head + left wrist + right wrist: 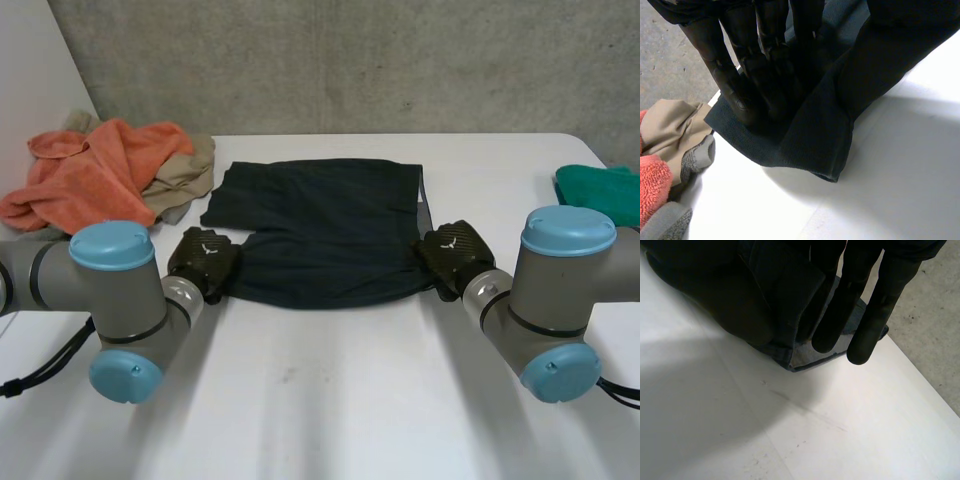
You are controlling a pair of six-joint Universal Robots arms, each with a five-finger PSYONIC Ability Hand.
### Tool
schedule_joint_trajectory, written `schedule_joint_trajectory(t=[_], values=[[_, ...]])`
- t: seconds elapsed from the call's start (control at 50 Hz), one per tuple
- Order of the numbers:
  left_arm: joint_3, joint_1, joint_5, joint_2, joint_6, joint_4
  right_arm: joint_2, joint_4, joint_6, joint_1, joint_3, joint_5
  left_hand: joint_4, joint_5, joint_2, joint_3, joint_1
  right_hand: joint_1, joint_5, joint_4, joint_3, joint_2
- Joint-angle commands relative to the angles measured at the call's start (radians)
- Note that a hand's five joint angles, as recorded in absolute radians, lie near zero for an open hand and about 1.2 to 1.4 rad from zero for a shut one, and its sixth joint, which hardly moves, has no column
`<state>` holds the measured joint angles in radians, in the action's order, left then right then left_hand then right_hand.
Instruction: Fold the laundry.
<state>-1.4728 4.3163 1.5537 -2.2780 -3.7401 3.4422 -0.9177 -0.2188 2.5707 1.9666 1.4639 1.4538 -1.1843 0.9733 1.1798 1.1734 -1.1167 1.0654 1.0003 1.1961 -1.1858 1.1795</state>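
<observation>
A dark navy garment (325, 230) lies spread on the white table (330, 400) between my two arms. My left hand (203, 262) is at its near left corner. In the left wrist view its fingers (760, 75) lie on the cloth, and the garment (810, 145) rises in a fold beside them, pinched against the thumb. My right hand (452, 255) is at the near right corner. In the right wrist view its fingers (880, 305) reach over the garment's (780, 295) edge, which is bunched and lifted slightly off the table under the palm.
An orange towel (95, 170) and a beige cloth (185, 170) are heaped at the table's far left, close to the garment's left edge. A green cloth (600, 190) lies at the right edge. A grey wall stands behind the table.
</observation>
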Motion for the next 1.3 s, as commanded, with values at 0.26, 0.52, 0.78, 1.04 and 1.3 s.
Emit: schedule_joint_trajectory(t=[0.26, 0.52, 0.78, 1.04, 1.3], values=[[-0.3, -0.035, -0.001, 0.53, -0.007, -0.358, -0.248, 0.557, -0.245, 0.008, 0.054, 0.086, -0.212, 0.248, 0.216, 0.223, -0.28, 0.331, 0.221, 0.2, -0.21, 0.217], [-0.459, -0.135, -0.207, 0.741, -0.027, -0.787, -0.452, 0.789, -0.462, -0.011, 0.245, 0.051, -0.212, 0.248, 0.216, 0.223, -0.28, 0.331, 0.221, 0.2, -0.21, 0.217], [0.008, -0.124, 0.025, 0.321, -0.027, -0.341, -0.253, 0.553, -0.155, -0.022, 0.01, 0.082, -0.212, 0.248, 0.216, 0.223, -0.28, 0.331, 0.221, 0.2, -0.21, 0.217], [0.526, -0.125, 0.048, -0.139, -0.024, -0.131, 0.032, 0.306, -0.15, -0.02, -0.273, 0.28, -0.212, 0.248, 0.216, 0.223, -0.28, 0.331, 0.221, 0.2, -0.21, 0.217], [0.714, -0.168, 0.013, -0.327, -0.021, 0.133, 0.184, 0.079, -0.195, -0.008, -0.439, 0.395, 0.966, -0.93, -0.962, -0.955, 0.899, -0.891, -1.0, -1.022, 1.011, -1.005]])
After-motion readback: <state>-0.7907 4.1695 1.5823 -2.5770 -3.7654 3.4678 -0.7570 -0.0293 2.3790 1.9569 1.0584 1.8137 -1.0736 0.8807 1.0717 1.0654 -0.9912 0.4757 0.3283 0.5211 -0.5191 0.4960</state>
